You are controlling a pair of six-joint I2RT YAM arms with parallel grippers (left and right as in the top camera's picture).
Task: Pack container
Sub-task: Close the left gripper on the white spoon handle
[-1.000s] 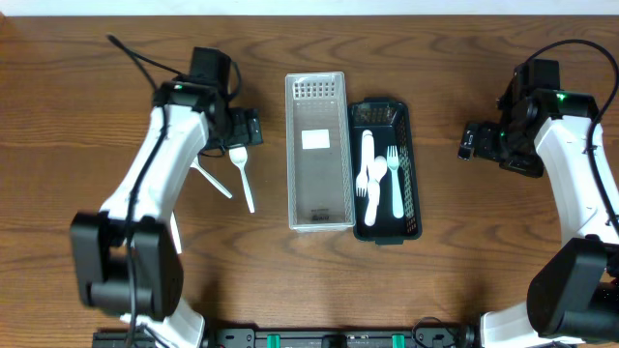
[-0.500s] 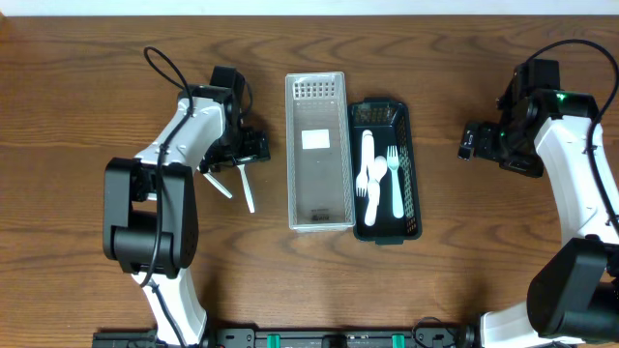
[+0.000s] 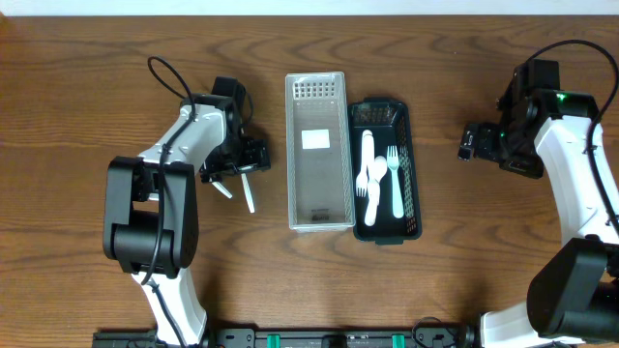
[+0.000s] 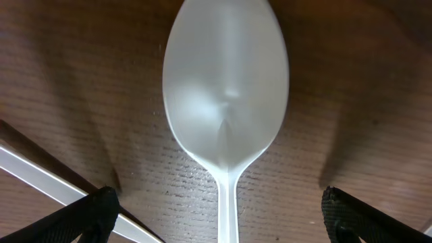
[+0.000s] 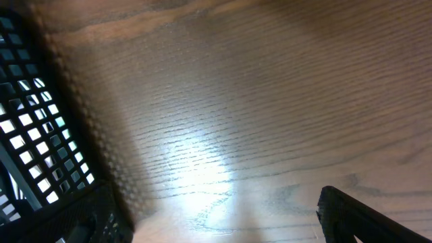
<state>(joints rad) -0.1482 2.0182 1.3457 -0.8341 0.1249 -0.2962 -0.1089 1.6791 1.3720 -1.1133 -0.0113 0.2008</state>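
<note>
- Since the earlier frame the left arm has folded in, and the left gripper (image 3: 242, 157) now hovers low over the white plastic spoon (image 4: 226, 88) on the wooden desk (image 3: 97, 87), jaws wide and holding nothing.
- The right gripper (image 3: 467, 142), parted and empty, hangs well apart to the right.
- Packing looks partly done: the black mesh plastic basket (image 3: 414, 164) holds white plastic cutlery (image 3: 368, 155), including a fork (image 3: 394, 184).
- The clear rectangular plastic container (image 3: 319, 188) touching it is empty.
- The spoon and another white utensil (image 3: 222, 189) are still on the desk.

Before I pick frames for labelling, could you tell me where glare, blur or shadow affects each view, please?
Overhead: evenly lit and sharp, with only soft shadows on the table. Left wrist: the spoon fills the frame, slightly soft, with dark shadows on either side. Right wrist: a bright glare patch on the wood, and the black basket is fairly sharp at the left.
</note>
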